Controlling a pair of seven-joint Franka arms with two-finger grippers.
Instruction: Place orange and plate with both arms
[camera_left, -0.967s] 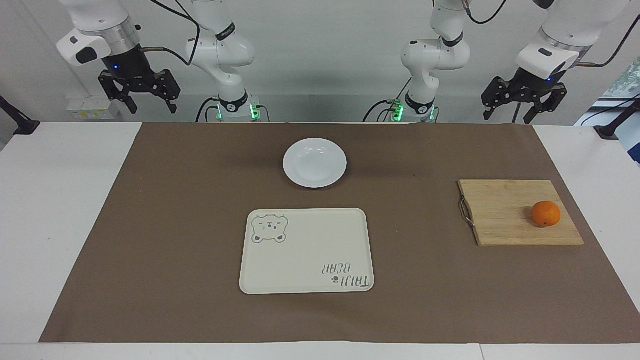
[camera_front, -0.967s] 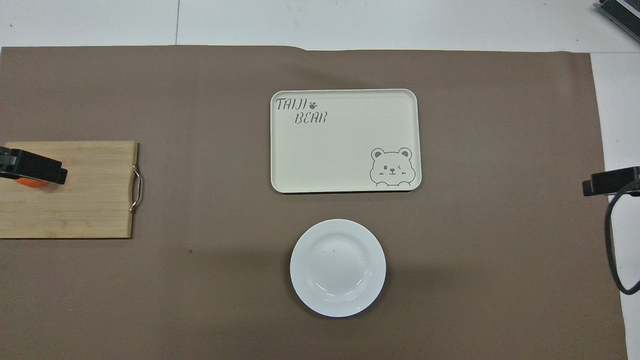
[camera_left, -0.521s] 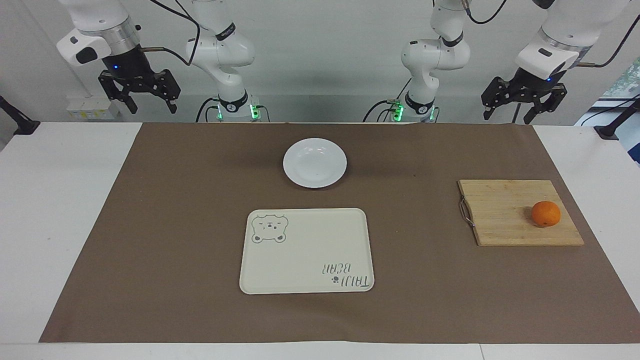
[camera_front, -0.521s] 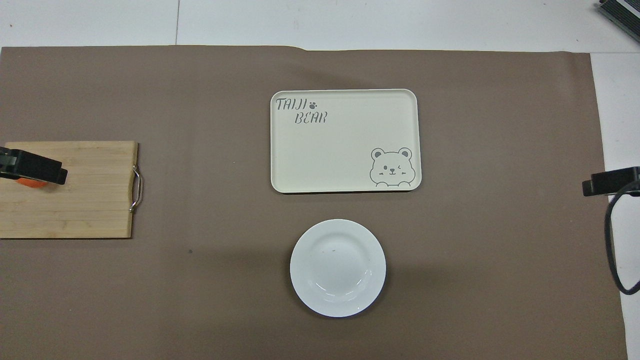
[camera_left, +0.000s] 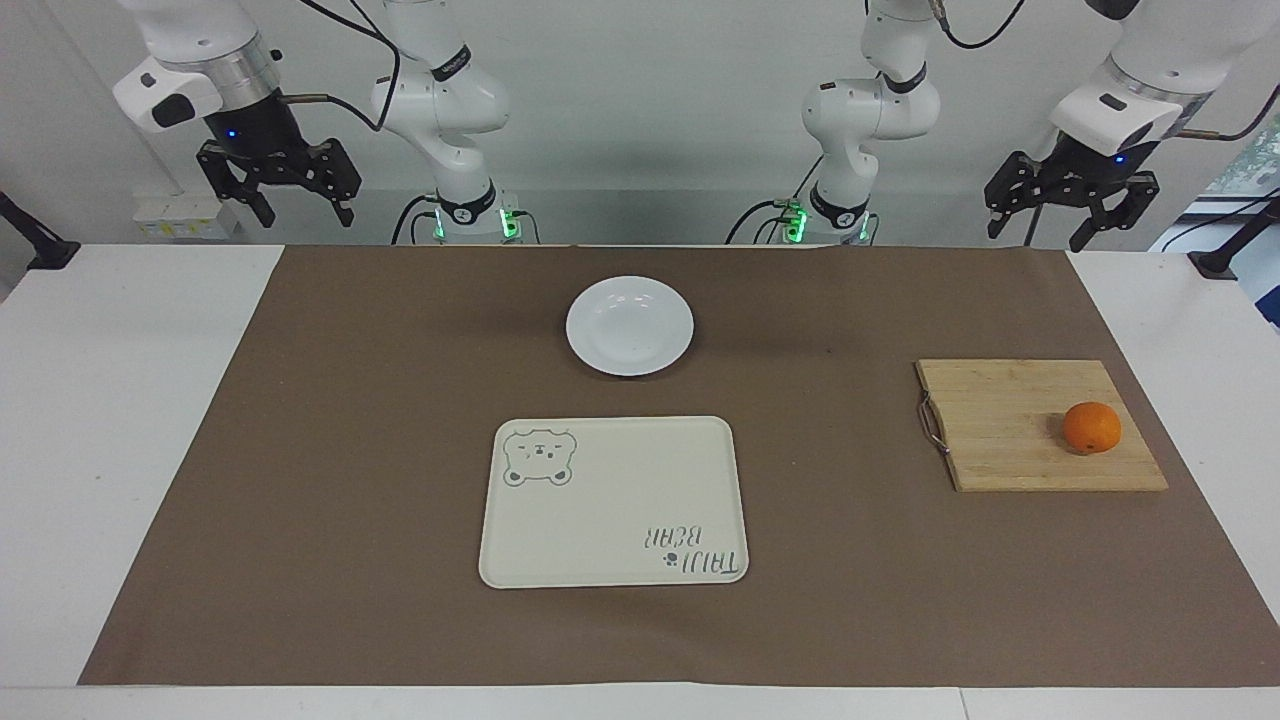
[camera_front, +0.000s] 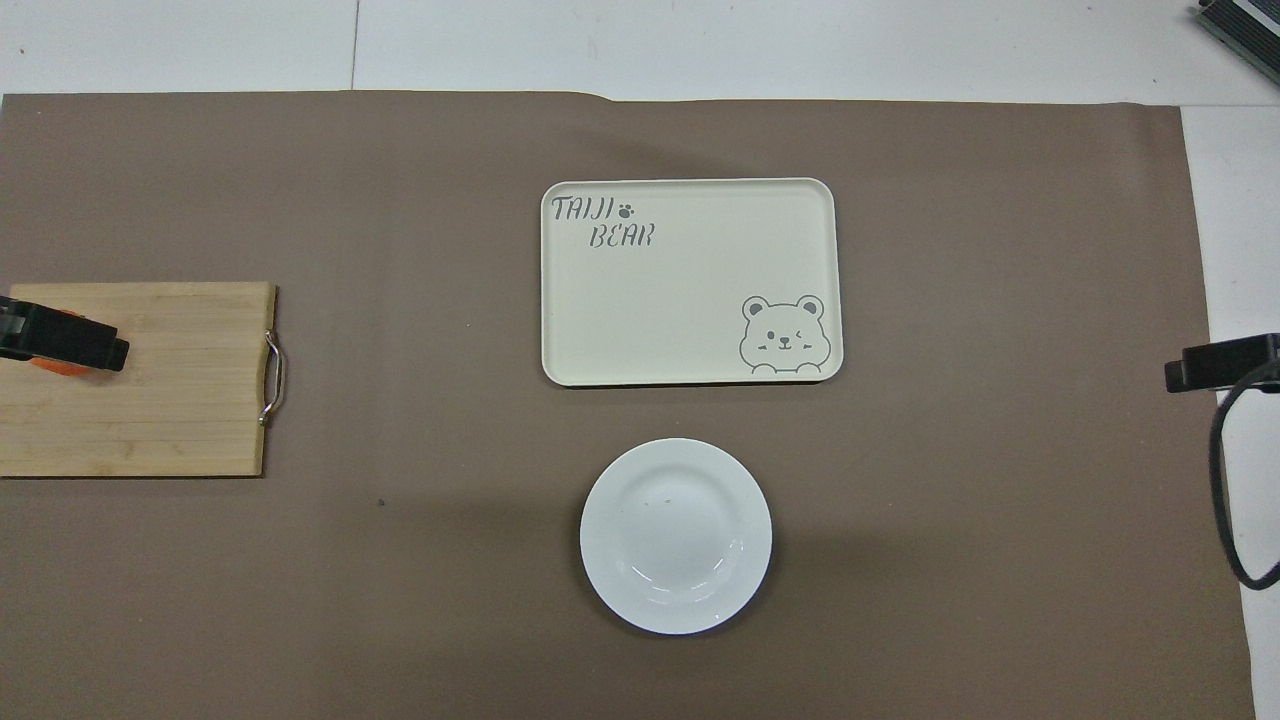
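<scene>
The orange sits on a wooden cutting board toward the left arm's end of the table. The white plate lies on the brown mat at mid-table, near the robots; it also shows in the overhead view. My left gripper hangs open and empty high in the air, well clear of the board. In the overhead view its tip covers most of the orange. My right gripper waits open and empty, raised at the right arm's end, its tip at the overhead view's edge.
A cream rectangular tray with bear print lies on the mat beside the plate, farther from the robots. The cutting board has a metal handle on the side toward the plate. A black cable loop hangs at the right arm's end.
My left gripper has shifted a little toward the left arm's end of the table. The right arm, the orange and the plate have not moved.
</scene>
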